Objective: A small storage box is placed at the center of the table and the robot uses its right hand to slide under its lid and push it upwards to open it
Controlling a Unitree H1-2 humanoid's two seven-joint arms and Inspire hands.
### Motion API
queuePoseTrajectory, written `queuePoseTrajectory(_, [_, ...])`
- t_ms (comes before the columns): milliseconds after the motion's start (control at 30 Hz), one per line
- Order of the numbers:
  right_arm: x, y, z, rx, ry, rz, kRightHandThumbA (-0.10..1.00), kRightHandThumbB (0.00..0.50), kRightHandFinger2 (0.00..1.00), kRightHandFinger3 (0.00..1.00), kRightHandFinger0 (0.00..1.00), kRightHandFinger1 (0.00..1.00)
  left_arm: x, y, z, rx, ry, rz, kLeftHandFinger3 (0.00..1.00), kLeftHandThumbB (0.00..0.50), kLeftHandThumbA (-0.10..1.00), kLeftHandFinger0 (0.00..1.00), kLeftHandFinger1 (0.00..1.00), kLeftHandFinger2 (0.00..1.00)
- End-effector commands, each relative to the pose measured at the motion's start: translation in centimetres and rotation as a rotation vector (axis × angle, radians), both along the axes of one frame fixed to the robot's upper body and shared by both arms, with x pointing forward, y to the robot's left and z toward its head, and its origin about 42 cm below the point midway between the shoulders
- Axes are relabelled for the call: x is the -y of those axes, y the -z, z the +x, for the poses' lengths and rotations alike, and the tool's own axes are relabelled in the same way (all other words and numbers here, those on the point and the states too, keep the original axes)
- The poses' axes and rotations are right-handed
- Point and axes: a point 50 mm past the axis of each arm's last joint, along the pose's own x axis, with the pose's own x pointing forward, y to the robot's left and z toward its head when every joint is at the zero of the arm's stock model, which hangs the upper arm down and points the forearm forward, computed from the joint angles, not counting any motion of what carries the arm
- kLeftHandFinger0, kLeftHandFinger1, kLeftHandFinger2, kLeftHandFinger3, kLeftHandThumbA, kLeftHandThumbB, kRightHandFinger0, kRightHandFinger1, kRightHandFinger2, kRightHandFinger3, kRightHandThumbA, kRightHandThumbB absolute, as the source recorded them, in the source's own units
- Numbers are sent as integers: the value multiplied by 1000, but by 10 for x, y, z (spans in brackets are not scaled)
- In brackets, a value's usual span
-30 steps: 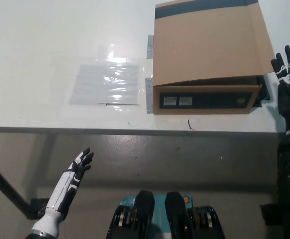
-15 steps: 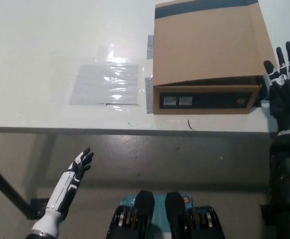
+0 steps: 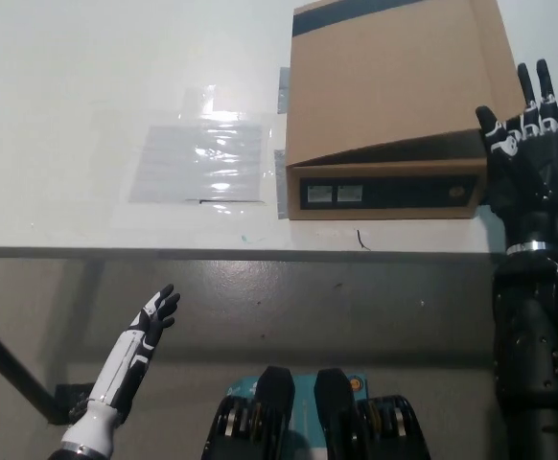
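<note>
While the black right hand (image 3: pixel 521 168) sits at the right front corner of the cardboard storage box (image 3: pixel 389 105), its fingers are spread and pointing up, gripping nothing, just touching the lid (image 3: pixel 394 81) edge there. That lid's lifted a bit on the right, tilted. Box sits on the white table (image 3: pixel 87 96), right of a taped plastic sheet (image 3: pixel 200 158). Honestly the hand could slip off that corner, or shove the whole box sideways. White left hand (image 3: pixel 156 314) rests open below the table edge.

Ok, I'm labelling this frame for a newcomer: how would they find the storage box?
On the white table, look right of the taped clear plastic sheet. The brown cardboard storage box sits there, lid lifted at the right hand.
</note>
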Motion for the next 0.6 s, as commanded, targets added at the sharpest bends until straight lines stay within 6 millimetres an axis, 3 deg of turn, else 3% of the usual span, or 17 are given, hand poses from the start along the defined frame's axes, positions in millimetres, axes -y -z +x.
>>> queuePoseTrajectory(0, [-17,-26,-1,64,-50,-26,1000,338,1000,1000,1000,1000,0,-14,5,62,16,3,1000,500,1000,1000,1000,1000])
queuePoseTrajectory(267, [-24,-47,-8,109,-60,-31,1000,330,1000,1000,1000,1000,0,-14,5,57,10,-5,1000,500,1000,1000,1000,1000])
queuePoseTrajectory(567, [-44,-60,2,134,-99,-5,1000,348,1000,1000,1000,1000,-1,-15,6,70,18,4,1000,500,1000,1000,1000,1000])
